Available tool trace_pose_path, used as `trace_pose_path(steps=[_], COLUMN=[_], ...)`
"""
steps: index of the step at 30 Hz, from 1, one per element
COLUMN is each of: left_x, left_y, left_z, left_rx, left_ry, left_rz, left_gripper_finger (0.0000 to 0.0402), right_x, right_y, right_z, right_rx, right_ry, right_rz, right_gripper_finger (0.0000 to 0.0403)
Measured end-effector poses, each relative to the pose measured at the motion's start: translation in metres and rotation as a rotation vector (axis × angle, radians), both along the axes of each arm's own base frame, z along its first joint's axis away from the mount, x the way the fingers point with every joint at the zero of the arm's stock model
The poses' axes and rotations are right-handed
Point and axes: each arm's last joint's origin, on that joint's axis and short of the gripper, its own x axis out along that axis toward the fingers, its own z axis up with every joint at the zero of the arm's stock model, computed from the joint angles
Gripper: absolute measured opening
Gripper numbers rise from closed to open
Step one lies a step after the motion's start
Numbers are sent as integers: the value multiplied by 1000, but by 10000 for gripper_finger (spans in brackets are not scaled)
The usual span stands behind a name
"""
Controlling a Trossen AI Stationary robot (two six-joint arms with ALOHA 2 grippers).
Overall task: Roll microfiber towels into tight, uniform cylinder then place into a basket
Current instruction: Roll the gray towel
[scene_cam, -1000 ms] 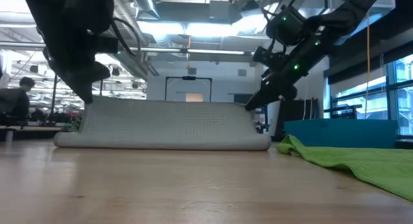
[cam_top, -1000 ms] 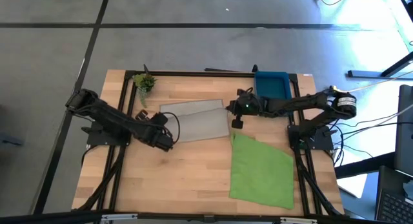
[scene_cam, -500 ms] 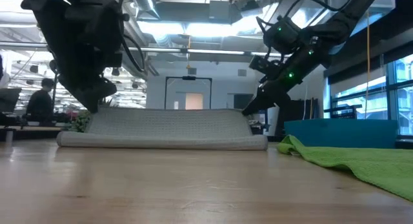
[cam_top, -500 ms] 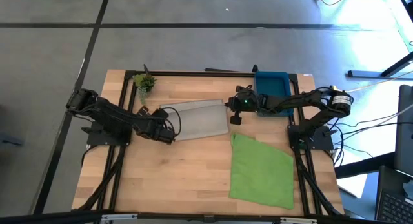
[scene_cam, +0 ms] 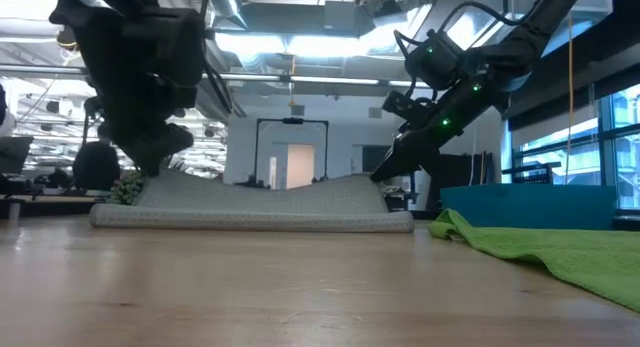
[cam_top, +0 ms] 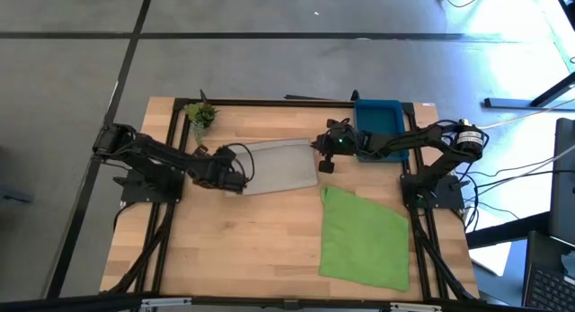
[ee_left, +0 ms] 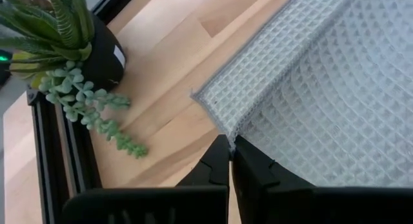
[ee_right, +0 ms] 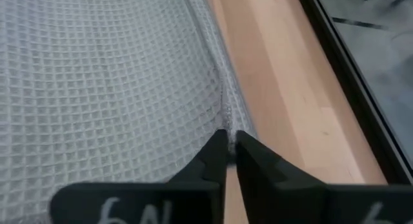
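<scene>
Toward the table's point(cam_top: 269, 249) far edge, the grey towel point(cam_top: 278, 166) lies with each end pinched: the left pincer point(cam_top: 235, 179) is closed on its left edge, the right pincer point(cam_top: 322, 159) closed on its right edge. Toward the near right corner lies the green towel point(cam_top: 364, 236); in the far right corner sits the blue basket point(cam_top: 378, 114).

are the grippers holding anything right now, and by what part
Both hold the grey towel. The left gripper pinches its edge at the corner nearest the plant; the right gripper pinches the edge at the end nearest the basket.
</scene>
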Motion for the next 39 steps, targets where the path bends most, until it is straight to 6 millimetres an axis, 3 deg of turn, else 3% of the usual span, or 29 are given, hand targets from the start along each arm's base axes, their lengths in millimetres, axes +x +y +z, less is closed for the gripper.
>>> trace_pose_path(steps=[5,13,17,26,39], left_x=[0,0,3,18,27], left_y=[5,11,10,-14,-35], left_z=[0,0,-1,0,-8], left_rx=[-2,-3,-22,-57,-83], left_ry=[-1,-4,-40,-156,-207], left_rz=[25,54,57,-112,-186], left_gripper_finger=[18,89,95,93,94], right_x=[0,0,3,13,20], right_y=[0,0,10,46,60], right_z=[0,0,2,-2,-36], right_rx=[1,4,48,177,234], right_ry=[0,-2,-25,-39,57], right_rz=[-1,-3,47,326,344], right_gripper_finger=[80,156,178,173,167])
